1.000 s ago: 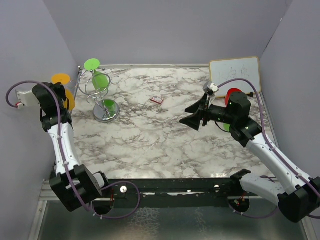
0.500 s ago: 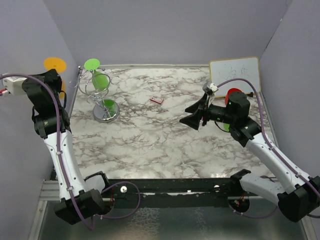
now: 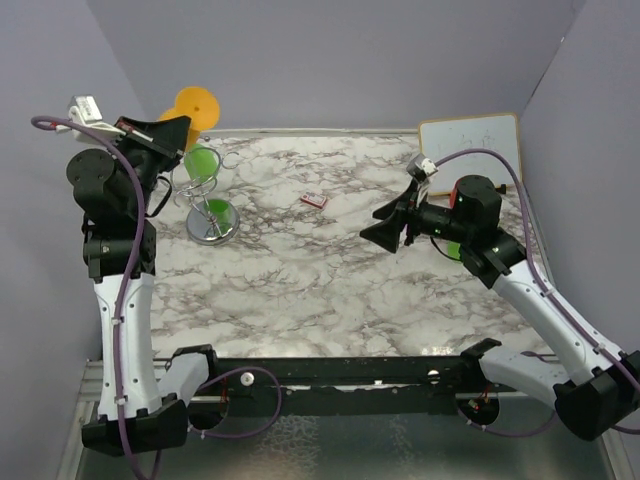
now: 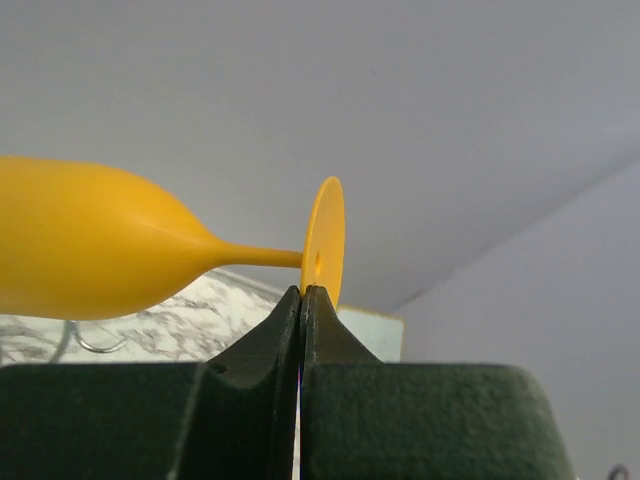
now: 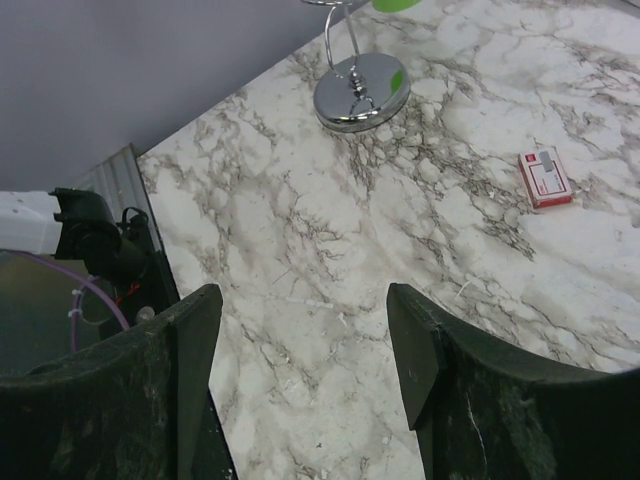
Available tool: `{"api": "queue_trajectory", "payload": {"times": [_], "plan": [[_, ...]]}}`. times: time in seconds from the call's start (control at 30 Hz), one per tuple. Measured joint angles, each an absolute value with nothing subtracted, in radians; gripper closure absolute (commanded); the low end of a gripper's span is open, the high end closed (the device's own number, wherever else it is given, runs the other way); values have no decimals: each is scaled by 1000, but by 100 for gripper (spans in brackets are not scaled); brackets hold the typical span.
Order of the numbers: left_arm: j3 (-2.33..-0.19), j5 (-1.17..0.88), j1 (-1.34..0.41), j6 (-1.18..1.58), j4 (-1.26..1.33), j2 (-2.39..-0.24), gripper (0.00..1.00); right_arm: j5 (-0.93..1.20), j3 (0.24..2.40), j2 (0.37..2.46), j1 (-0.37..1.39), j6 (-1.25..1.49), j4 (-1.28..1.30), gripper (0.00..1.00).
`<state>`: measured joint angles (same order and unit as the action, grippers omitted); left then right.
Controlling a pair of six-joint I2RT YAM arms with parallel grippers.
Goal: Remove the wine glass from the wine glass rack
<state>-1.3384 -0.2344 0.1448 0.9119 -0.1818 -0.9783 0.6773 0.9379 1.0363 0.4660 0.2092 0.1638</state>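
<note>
Pinching the foot rim, left gripper (image 4: 301, 292) holds the probably light, slippery wine glass (image 4: 90, 255) clear of the wine glass rack (image 3: 200, 190); right gripper (image 5: 300, 300) spread, empty.

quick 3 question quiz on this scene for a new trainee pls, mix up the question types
1. True or false: the left gripper is shut on the foot of the orange wine glass.
2. Which colour is the glass on the wine glass rack? A red, B green, C blue.
3. Fill in: the right gripper hangs above the marble table with its jaws ___.

Key: 1 true. 2 B, the green wine glass. 3 open.
</note>
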Motion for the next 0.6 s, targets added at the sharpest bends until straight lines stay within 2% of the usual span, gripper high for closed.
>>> {"api": "queue_trajectory", "payload": {"times": [0.27,0.6], "plan": [[-1254,-496,-14,809,-65,-953,100,620,1022,1044,466,236,224,32],[-976,-534,-300,454,-31,-757,100,539,1197,1141,466,391,279,31]]}}
